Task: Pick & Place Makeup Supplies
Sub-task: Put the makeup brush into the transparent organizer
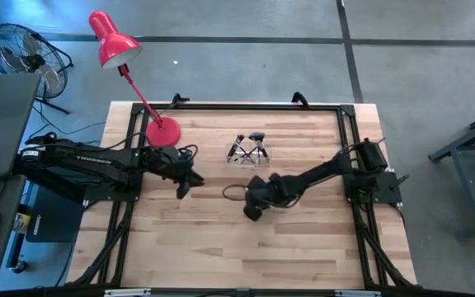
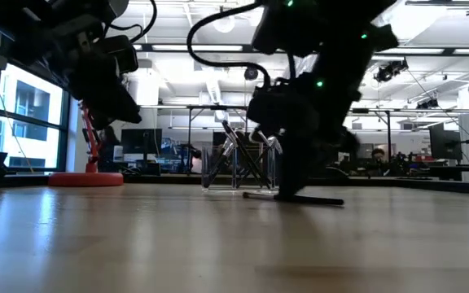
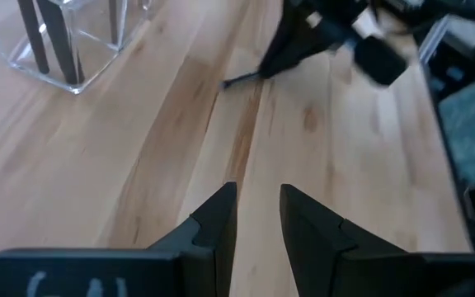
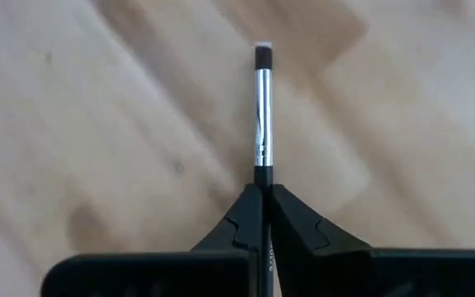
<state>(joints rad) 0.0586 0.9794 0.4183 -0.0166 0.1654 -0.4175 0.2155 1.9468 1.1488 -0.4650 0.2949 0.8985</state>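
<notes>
The near half of the wooden counter (image 1: 221,247) lies bare. Around its middle the right pincer (image 4: 264,191) is down at the boards, its two fingers pressed together on the dark handle of a thin brush (image 4: 262,107). The brush's silvery ferrule and short dark tip stick straight out past the fingertips, just above the wood. From table height the handle shows as a dark stick lying almost flat on the boards under that pincer, so the brush is gripped but hardly off the surface, if at all.

Towards the left edge, level with it and well apart, the left pincer (image 3: 258,216) hangs over bare boards. Its fingers stand a narrow gap apart with nothing between them.

Farther back, near the middle of the far edge, stands a small clear plastic holder (image 1: 246,150). Several more dark-handled makeup supplies (image 1: 256,142) lean in it at crossed angles. How many there are I cannot tell.

Left of the holder, by the far left corner, a red desk lamp (image 1: 115,40) stands on its round base. Its shade leans out past the counter's edge
</notes>
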